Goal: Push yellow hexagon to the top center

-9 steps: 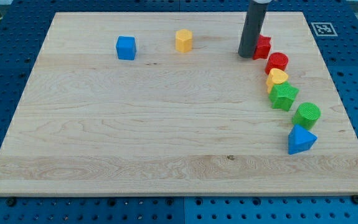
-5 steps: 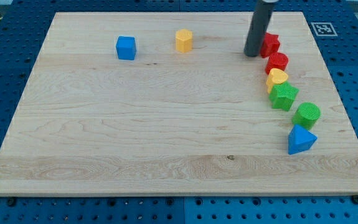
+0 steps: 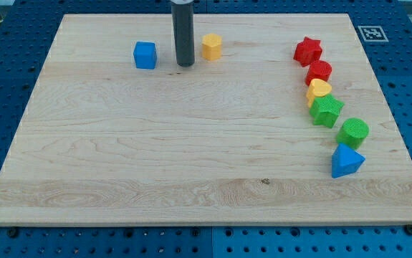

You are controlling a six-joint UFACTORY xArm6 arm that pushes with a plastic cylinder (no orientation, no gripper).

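Near the board's top edge, the yellow hexagon sits about centre; my tip, a bare rod holding nothing, stands just left of it, with the blue cube beyond.

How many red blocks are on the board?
2. The red star sits at the view's upper right, and the red cylinder sits just below it, heading the curved row. None seem hidden.

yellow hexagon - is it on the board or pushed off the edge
On the board. The yellow hexagon sits flat on the wooden board near its top edge, with my tip just to its left, apparently apart.
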